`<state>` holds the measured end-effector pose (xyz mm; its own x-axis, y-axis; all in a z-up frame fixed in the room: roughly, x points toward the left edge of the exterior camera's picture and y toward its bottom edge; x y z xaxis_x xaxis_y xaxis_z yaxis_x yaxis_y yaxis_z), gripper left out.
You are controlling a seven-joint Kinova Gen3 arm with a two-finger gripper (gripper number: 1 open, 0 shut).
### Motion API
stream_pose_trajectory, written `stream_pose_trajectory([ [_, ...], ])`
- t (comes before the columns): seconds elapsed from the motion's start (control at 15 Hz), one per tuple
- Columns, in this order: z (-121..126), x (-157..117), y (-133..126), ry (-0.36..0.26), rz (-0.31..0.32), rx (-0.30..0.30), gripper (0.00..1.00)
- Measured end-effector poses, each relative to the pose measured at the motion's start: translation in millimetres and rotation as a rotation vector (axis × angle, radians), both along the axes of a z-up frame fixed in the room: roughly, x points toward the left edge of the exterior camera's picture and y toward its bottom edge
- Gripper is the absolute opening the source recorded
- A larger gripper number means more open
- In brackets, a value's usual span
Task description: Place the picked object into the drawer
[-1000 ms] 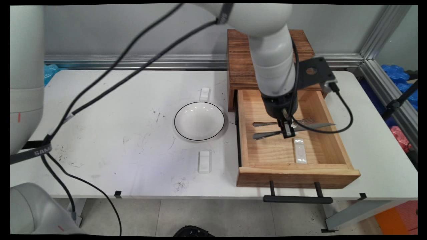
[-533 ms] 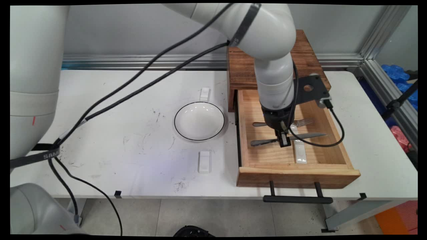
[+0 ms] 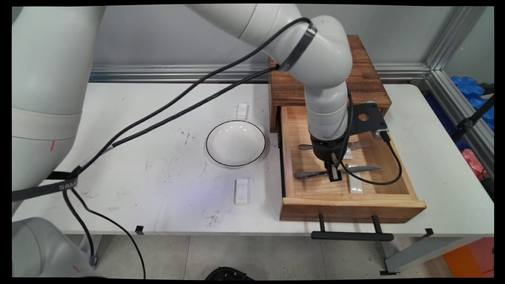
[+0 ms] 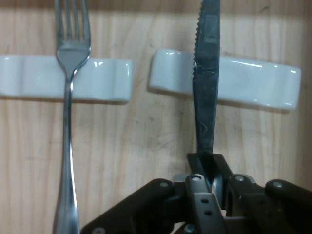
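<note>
My gripper (image 3: 334,176) (image 4: 208,170) is inside the open wooden drawer (image 3: 351,206), shut on a metal knife (image 3: 363,169) (image 4: 205,97) near the middle of its length. The knife lies crosswise in the drawer, and its serrated blade passes over a white ceramic rest (image 3: 356,185) (image 4: 258,83). I cannot tell whether blade and rest touch. Farther back in the drawer, a metal fork (image 3: 360,144) (image 4: 68,122) lies across a second white rest (image 4: 105,80), parallel to the knife.
The drawer juts from a dark wooden cabinet (image 3: 365,81) and its black handle (image 3: 352,236) hangs past the table's near edge. A white black-rimmed bowl (image 3: 235,142) sits left of the drawer, with two white rests (image 3: 242,111) (image 3: 242,191) behind and before it.
The gripper has lowered the knife almost straight down into the drawer, and the blade now lies over the nearer white rest. The fork has stayed in place.
</note>
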<state>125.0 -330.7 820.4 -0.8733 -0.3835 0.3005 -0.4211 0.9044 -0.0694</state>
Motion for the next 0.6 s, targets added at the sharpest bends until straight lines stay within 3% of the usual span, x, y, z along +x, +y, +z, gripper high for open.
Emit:
stream_pose_trajectory([
  [0.27, -6.9, -3.5, -1.3, -0.002, -0.011, 0.000, 0.00],
  [0.33, -8.4, -4.4, -1.5, -0.002, -0.014, 0.000, 1.00],
  [0.6, -11.0, -8.4, -3.2, 0.011, -0.021, -0.006, 1.00],
])
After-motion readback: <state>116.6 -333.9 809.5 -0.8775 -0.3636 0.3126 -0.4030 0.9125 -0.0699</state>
